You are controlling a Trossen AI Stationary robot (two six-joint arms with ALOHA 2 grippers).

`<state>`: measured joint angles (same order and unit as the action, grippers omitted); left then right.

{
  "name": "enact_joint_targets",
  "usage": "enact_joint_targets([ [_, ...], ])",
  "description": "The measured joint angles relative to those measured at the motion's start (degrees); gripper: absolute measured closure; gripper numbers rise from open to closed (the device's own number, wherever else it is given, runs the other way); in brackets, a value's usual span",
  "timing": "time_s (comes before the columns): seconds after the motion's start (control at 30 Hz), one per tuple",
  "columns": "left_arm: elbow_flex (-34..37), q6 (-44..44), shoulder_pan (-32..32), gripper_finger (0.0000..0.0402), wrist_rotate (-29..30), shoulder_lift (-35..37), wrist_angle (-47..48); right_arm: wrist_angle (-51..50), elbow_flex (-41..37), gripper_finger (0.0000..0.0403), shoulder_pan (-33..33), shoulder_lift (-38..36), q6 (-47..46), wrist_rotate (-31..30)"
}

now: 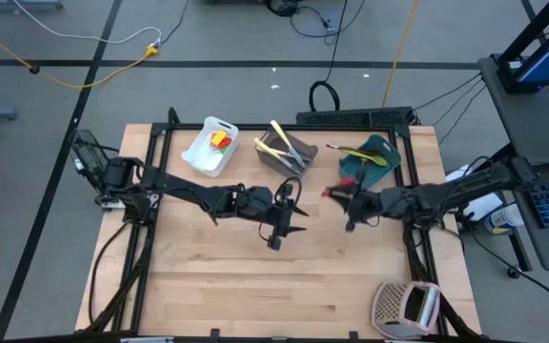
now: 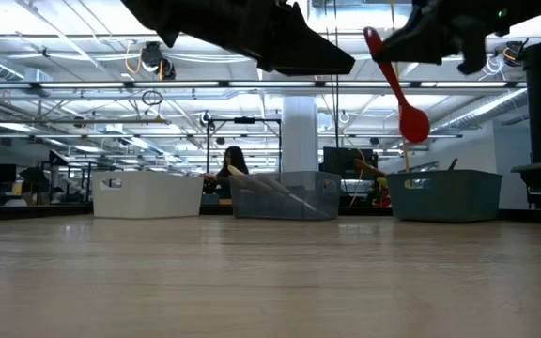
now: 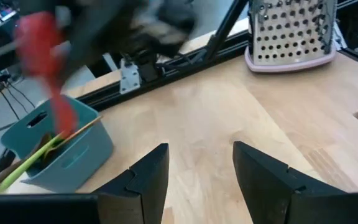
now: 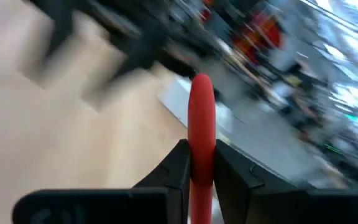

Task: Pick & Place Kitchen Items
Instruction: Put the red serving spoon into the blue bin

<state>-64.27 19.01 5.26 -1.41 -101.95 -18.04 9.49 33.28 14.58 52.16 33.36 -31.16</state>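
A red spoon hangs in the air over the table's middle, bowl lowest, with my right gripper shut on it. My left gripper stands just left of it, above the table, open with nothing between its fingers. Behind them, at the far edge, stand a white tub with red and yellow utensils, a grey tub with cream-handled ones, and a teal tub with a lime spoon. My right gripper pinches the red spoon's handle between its two fingers, close to the handle's free end, which sticks out a little past the fingertips. The fingers come nearly level from the table's right side. The spoon hangs tilted below them, clear of the table.
A pink perforated basket with things in it stands near the front right corner. A black frame runs along the table's far edge behind the tubs. Bare wood fills the near half of the table.
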Motion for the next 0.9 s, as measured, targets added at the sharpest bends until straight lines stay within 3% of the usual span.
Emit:
enact_joint_targets([
  [0.1,0.0,0.2,0.3,0.0218,0.0,0.0,0.0,-5.6,0.0,0.0361,-2.5,-2.6,2.3,-4.8],
  [0.33,0.0,0.2,0.6,0.0218,-0.1,0.0,0.4,-19.0,0.0,0.0361,-12.9,-5.7,-1.0,-4.9],
  [0.43,0.0,0.3,0.6,0.0218,-0.1,0.0,0.6,-21.5,0.0,0.0360,-17.3,-5.8,1.8,-4.5],
  [0.63,0.0,0.3,0.6,0.0218,-0.1,0.0,1.0,-23.1,-1.7,0.0360,-27.5,-5.8,11.7,8.9],
  [0.9,0.0,0.0,0.6,0.0218,-0.1,0.0,2.4,-20.0,-7.9,0.0360,-39.3,-5.8,13.4,16.4],
])
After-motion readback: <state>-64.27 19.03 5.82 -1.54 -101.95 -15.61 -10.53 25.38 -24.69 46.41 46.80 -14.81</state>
